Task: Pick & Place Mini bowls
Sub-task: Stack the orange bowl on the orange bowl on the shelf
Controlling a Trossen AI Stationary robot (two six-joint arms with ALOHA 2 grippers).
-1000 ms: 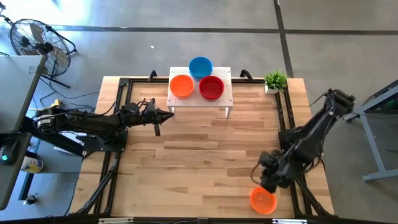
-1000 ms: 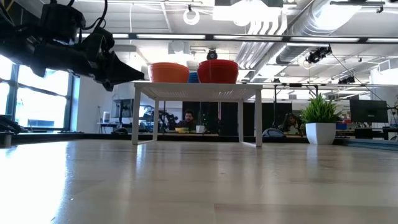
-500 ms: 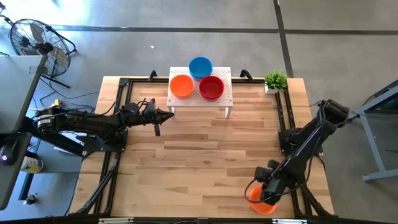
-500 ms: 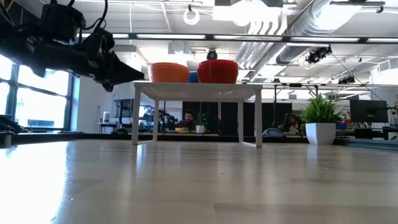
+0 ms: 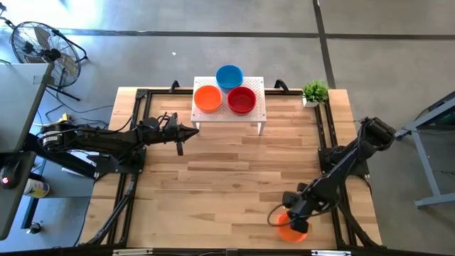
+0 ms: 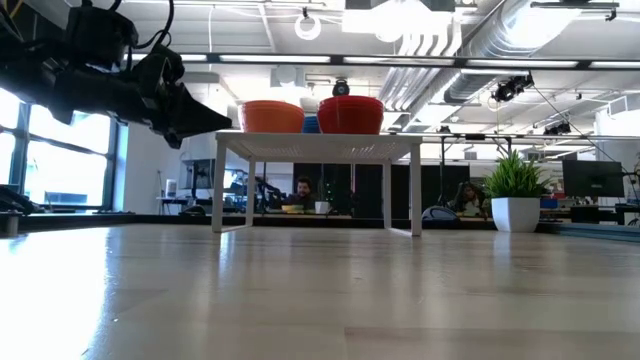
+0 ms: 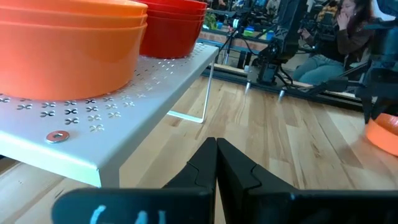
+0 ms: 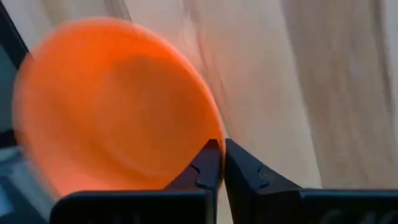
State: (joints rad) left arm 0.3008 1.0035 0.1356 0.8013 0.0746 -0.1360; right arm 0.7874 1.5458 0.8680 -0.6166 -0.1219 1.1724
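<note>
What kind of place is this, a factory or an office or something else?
Most likely a robotics lab in an open-plan workshop. Two robot arms are mounted on a wooden table, exposed ducts and strip lights run overhead, and people sit at desks behind it. A floor fan stands on bare concrete.

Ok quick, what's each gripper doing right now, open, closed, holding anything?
Left gripper: closed, empty, beside the white stand.
Right gripper: closed on the rim of the orange bowl.
</note>
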